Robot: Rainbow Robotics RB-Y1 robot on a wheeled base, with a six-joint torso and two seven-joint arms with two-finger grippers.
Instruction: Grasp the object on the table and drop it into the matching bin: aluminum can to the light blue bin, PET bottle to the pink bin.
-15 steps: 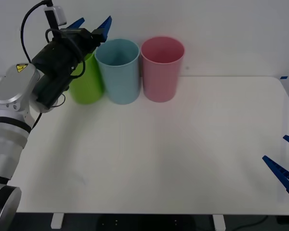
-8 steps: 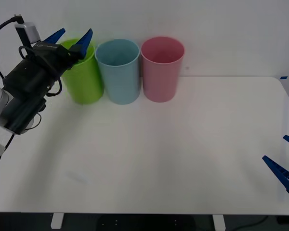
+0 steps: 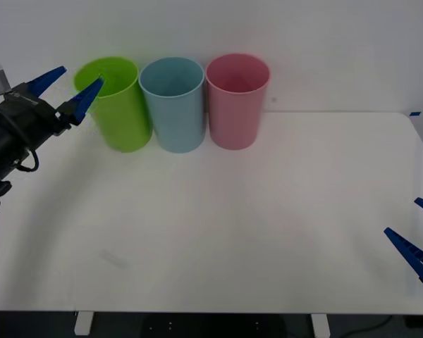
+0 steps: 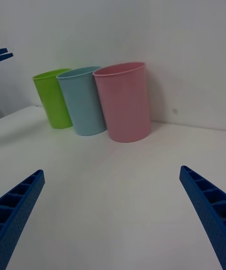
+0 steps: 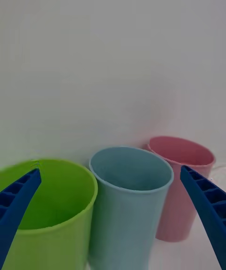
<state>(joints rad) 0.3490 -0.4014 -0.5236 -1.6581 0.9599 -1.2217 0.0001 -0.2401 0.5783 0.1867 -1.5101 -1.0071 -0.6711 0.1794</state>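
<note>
Since one second ago the left gripper [image 3: 63, 90] has moved away from the lime green bin: it was above that bin's rim, and now it hangs over the left edge of the table [image 3: 268, 232], just beside the lime green bin [image 3: 116, 105]. Its two blue fingers are spread wide and we see nothing between them.

Nearest to us in the front view, the right gripper [image 3: 417, 243] waits well above the table's right edge, well apart from the bins. In the right wrist view its fingers [image 4: 207, 213] are far apart, with only bare white tabletop between them, so it holds nothing.

Farther back, three bins stand upright in a row near the wall: green, light blue, then the pink bin [image 3: 237, 102], each touching or almost touching its neighbour.

The left wrist view looks from above into the green bin [image 5: 47, 204] and the light blue bin [image 5: 129, 194]; the part of each interior that we can see is bare, but the bottoms are hidden. The right wrist view shows the bins only from the side, so the insides are hidden there. We cannot tell where the aluminum can is; perhaps it lies deep in a bin.
</note>
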